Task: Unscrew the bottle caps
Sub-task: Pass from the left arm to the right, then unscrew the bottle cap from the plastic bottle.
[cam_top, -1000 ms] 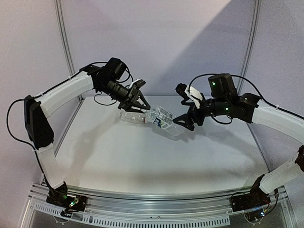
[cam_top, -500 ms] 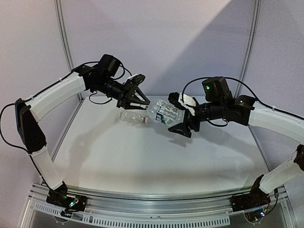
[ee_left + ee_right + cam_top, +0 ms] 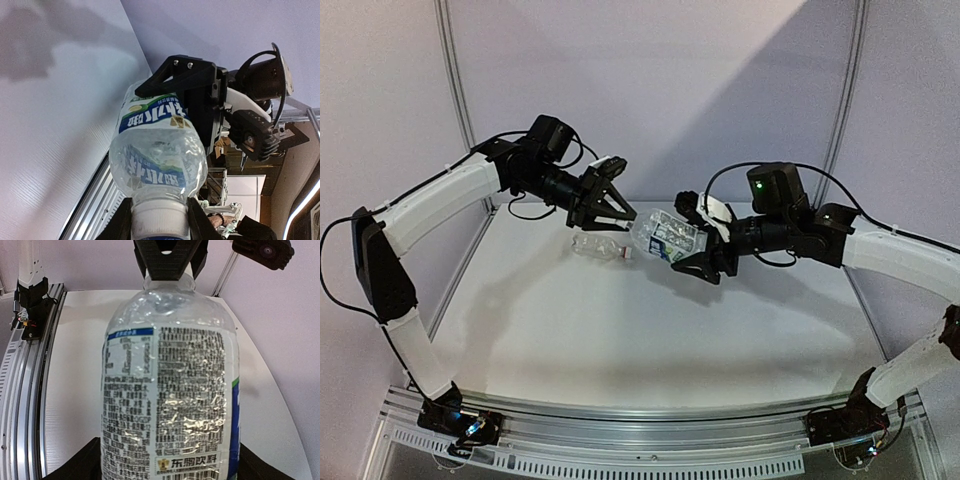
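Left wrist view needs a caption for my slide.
The left pincer grips the white cap of a labelled bottle whose body the right pincer holds.

From above, the left gripper point(image 3: 623, 222) covers the neck of the clear plastic bottle with a blue-white label point(image 3: 665, 238), hiding the white ribbed screw cap point(image 3: 160, 217). The left wrist view cuts that cap and the fingers point(image 3: 197, 225) beside it at the lower edge. The right wrist view loses the bottle's base off the bottom. Only dark corners of the right gripper point(image 3: 166, 462) show, and whether they press it cannot be told. The shorter clear unlabelled bottle point(image 3: 598, 246) lies on the table to the left of the first.
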Robot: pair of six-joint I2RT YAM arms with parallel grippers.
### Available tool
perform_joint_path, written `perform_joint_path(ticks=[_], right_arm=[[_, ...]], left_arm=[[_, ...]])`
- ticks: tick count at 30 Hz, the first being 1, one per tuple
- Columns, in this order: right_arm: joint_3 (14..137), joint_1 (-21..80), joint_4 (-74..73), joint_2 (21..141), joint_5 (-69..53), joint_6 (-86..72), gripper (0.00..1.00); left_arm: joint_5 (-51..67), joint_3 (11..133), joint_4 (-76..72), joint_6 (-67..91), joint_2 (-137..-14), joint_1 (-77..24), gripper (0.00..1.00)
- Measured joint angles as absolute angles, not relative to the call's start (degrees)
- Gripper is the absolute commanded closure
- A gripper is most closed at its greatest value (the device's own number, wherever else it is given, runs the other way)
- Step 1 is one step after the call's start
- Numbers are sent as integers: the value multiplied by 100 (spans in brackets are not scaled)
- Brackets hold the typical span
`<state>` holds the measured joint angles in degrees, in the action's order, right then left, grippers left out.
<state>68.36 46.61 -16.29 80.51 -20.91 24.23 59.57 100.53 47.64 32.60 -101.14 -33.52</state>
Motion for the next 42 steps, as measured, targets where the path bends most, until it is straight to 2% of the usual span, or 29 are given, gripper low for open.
perform_joint_path(ticks=[11,16,18,22,27,30,38,42], right_arm=[[6746,4661,-1507,8020,-2126,2226,43],[6746,4661,-1500,8014,-2134,2161,47],[6744,4661,-1498,8009,-2137,2123,49],[6742,4663,-1492,8009,-2137,2043,51],[6740,4735,-1334,7981,-2088,1920,52],[6694,4794,-1197,7940,-2008,1809,53],[6657,4895,-902,7911,-1739,1514,55],[6512,4958,-611,7848,-1444,1249,56]], left_arm=[[5951,10027,4737,3262,-10090,-3354,100],[5948,10027,4735,3267,-10084,-3354,99],[5951,10027,4733,3267,-10084,-3354,89],[5929,10027,4731,3277,-10075,-3354,47],[5765,9996,4700,3271,-9880,-3347,21],[5645,9981,4619,3293,-9636,-3336,18],[5151,9907,4320,3271,-8991,-3203,20],[4674,9264,3739,3280,-8322,-3096,19]])
